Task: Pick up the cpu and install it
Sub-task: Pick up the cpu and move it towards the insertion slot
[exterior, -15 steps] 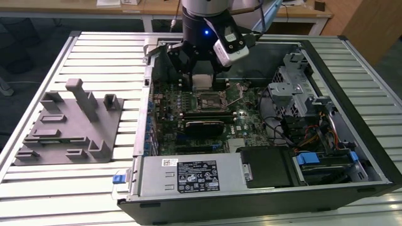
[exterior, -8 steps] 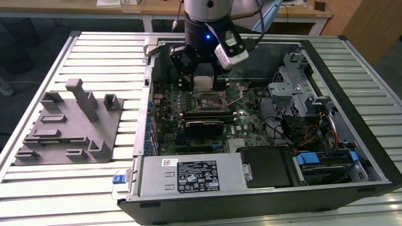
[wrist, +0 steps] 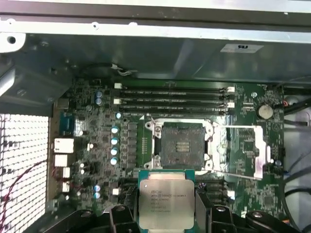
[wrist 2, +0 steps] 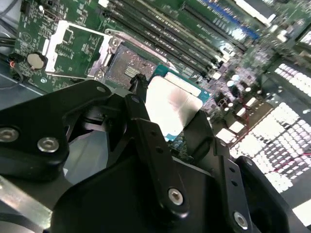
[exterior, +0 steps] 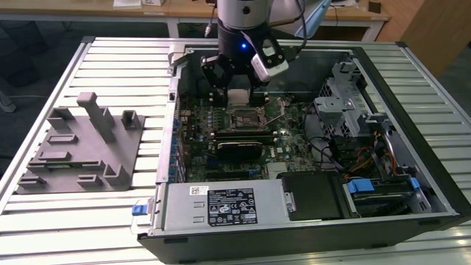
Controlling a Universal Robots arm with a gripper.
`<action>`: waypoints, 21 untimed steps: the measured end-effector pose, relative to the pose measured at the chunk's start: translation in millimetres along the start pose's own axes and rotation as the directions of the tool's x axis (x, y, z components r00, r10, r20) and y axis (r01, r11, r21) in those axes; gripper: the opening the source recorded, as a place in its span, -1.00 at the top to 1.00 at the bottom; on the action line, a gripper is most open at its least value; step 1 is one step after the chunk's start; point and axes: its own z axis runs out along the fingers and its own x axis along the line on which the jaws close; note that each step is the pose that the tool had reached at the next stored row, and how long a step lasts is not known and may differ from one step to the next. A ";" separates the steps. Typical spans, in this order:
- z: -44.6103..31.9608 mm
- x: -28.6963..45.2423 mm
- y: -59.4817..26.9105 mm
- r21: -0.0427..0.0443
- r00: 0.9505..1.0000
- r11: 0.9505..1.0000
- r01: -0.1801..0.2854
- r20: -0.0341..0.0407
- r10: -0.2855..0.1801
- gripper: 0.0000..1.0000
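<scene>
Exterior view shows the hand [exterior: 237, 98] hanging inside the open computer case [exterior: 294, 240] that lies on the counter [exterior: 110, 66], closed on two opposite edges of the cpu [exterior: 237, 97]. In the first wrist view the cpu is held flat, silvery top toward the camera, just beside the open socket [wrist: 183, 144] and not seated in it. The socket's metal load plate [wrist: 245, 150] is swung aside.
</scene>
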 end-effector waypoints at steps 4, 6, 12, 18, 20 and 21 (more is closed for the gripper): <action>7.7 -3.4 5.9 0.000 1.000 1.000 0.001 -0.001 -0.001 -0.09; 11.5 -5.6 8.3 0.000 1.000 1.000 0.001 -0.002 -0.001 -0.09; 19.9 -12.4 11.8 0.000 1.000 1.000 0.001 -0.007 -0.001 -0.09; 22.6 -13.3 11.8 0.000 1.000 1.000 0.001 -0.007 -0.001 -0.09; 26.2 -15.1 11.7 0.000 1.000 1.000 0.001 -0.007 -0.001 -0.09; 28.0 -15.7 11.7 0.000 1.000 1.000 0.001 -0.007 -0.001 -0.09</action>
